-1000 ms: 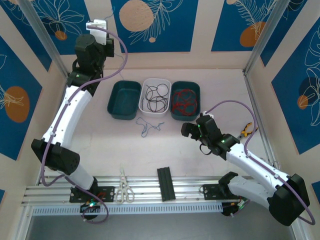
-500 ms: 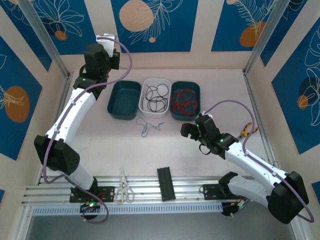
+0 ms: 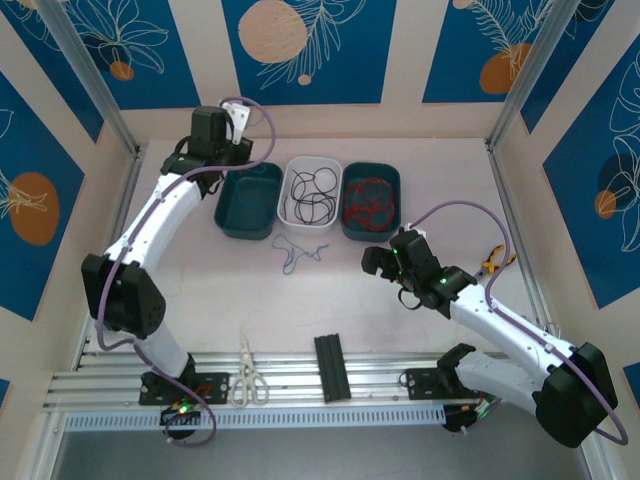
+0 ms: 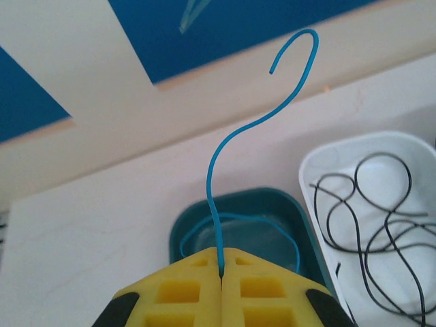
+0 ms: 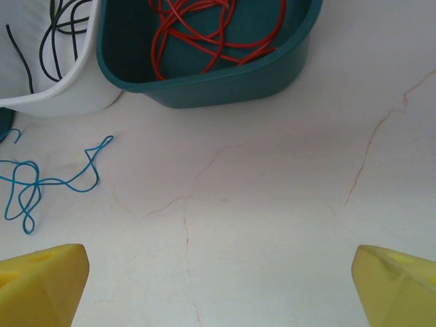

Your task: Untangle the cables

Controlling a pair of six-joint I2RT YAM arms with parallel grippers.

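Black cables (image 3: 312, 192) lie in the white tray (image 3: 312, 159) and red cables (image 3: 368, 200) in the teal tray (image 3: 372, 167) on its right. One blue cable (image 4: 208, 178) is pinched in the closed left end effector (image 4: 221, 272) above the teal tray (image 3: 248, 205) on its left (a blue loop is seen inside it). A blue tangle (image 5: 41, 182) is left on the counter (image 3: 250, 300) just before the white tray, and the right end effector (image 5: 219, 276) is held open and empty nearby.
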